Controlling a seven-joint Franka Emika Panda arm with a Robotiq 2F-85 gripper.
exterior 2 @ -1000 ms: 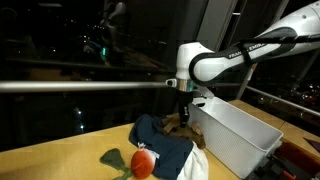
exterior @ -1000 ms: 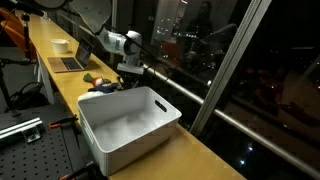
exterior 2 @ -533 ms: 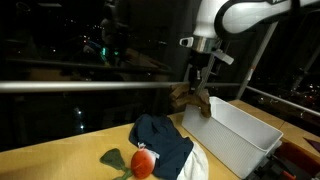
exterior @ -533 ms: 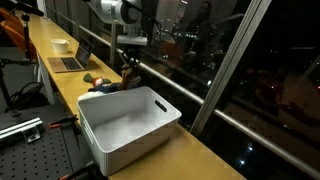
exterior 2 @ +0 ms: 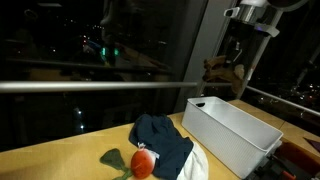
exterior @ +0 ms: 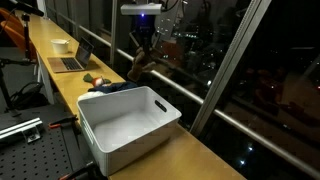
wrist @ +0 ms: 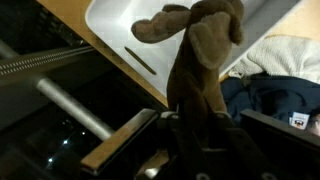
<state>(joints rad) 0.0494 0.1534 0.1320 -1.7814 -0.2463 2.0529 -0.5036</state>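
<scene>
My gripper [exterior: 141,45] is shut on a brown plush toy [exterior: 143,63] and holds it high in the air over the far edge of a white plastic bin [exterior: 130,150]. In an exterior view the toy [exterior 2: 222,72] hangs from the gripper [exterior 2: 236,52] above the bin [exterior 2: 228,142]. In the wrist view the toy [wrist: 205,50] dangles between the fingers of the gripper [wrist: 198,128], with the bin [wrist: 115,22] below it. A dark blue cloth [exterior 2: 160,140] lies on the counter beside the bin.
A red round object [exterior 2: 143,162] and a white cloth [exterior 2: 196,168] lie by the blue cloth. A laptop [exterior: 70,62] and a white bowl [exterior: 61,45] sit farther along the wooden counter. A metal rail [exterior 2: 90,86] and dark window glass run behind.
The arm has risen from the cloth pile with the brown plush toy in the gripper and moved toward the bin.
</scene>
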